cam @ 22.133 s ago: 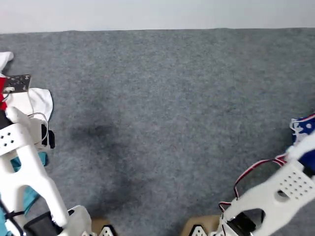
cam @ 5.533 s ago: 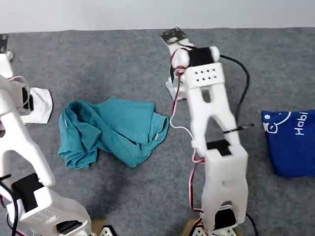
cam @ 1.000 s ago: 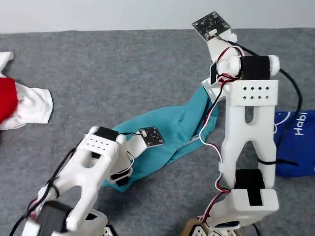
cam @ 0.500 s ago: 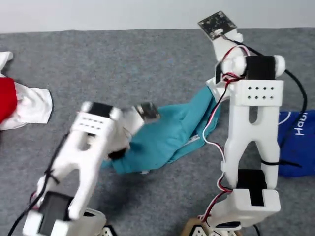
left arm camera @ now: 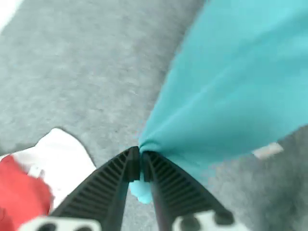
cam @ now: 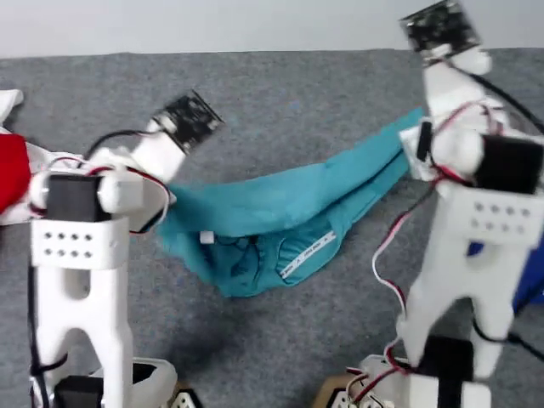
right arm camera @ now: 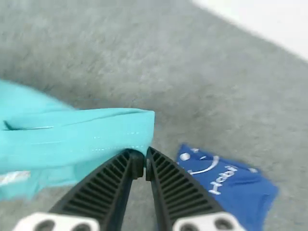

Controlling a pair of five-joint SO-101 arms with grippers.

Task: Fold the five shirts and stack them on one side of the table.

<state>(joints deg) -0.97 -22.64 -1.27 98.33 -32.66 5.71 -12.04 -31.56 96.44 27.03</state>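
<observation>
Pinching one end of the teal shirt (cam: 272, 208), the left end effector (left arm camera: 140, 155) is clenched on the fabric. The right end effector (right arm camera: 145, 155) is clamped on the opposite end, w/ the shirt stretched betw. the two over the grey surface (cam: 280, 102), its middle sagging down. A red shirt (cam: 10, 174) & a white shirt (left arm camera: 65, 156) lie at the surface's left edge. A blue shirt (right arm camera: 226, 185) lies on the right side, near the right end effector.
</observation>
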